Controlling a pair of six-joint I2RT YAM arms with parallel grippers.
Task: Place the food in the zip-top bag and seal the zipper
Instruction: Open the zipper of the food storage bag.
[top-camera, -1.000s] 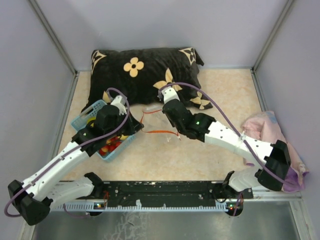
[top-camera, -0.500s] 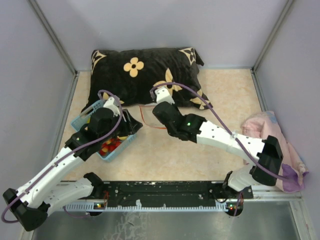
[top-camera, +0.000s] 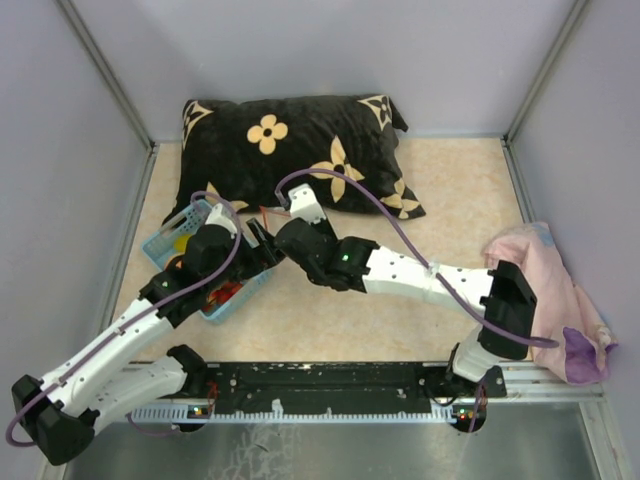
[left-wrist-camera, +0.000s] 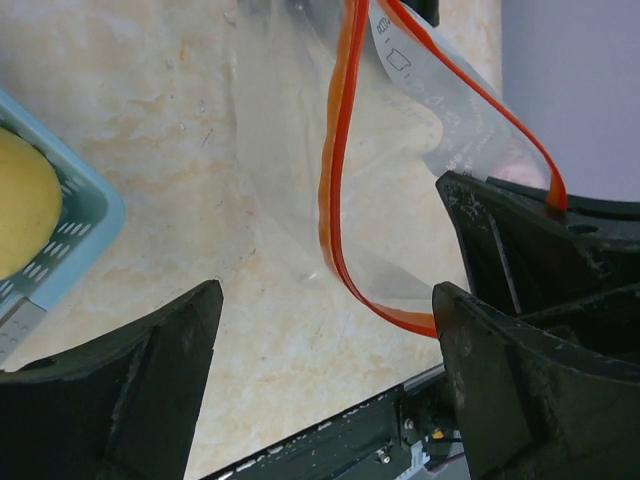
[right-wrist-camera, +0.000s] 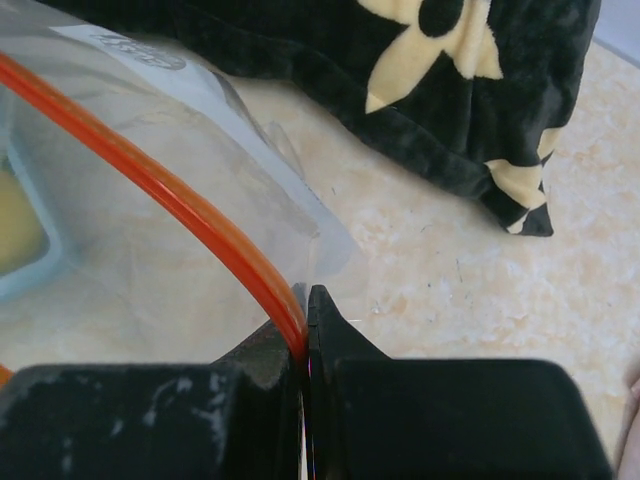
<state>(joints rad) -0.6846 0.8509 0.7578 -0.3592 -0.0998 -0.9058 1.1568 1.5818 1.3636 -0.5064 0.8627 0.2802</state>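
Observation:
The clear zip-top bag (left-wrist-camera: 290, 150) hangs open, and its orange zipper (left-wrist-camera: 335, 200) loops down in the left wrist view. My right gripper (right-wrist-camera: 306, 305) is shut on the zipper (right-wrist-camera: 190, 215) at one end of the bag (right-wrist-camera: 150, 150). My left gripper (left-wrist-camera: 325, 300) is open just below the loop, with only bare floor between its fingers. In the top view both grippers meet beside the blue basket (top-camera: 160, 245), and the arms hide most of the bag. Food lies in the basket: a yellow fruit (left-wrist-camera: 20, 215) and red strawberries (top-camera: 225, 292).
A black pillow with tan flowers (top-camera: 290, 150) lies behind the arms, close to the bag. A pink cloth (top-camera: 550, 290) is bunched at the right wall. The black rail (top-camera: 320, 380) runs along the near edge. Grey walls close in the left, back and right.
My left gripper has opened and let go of the bag. My right gripper, still shut on the zipper, has carried the bag left to the basket's edge.

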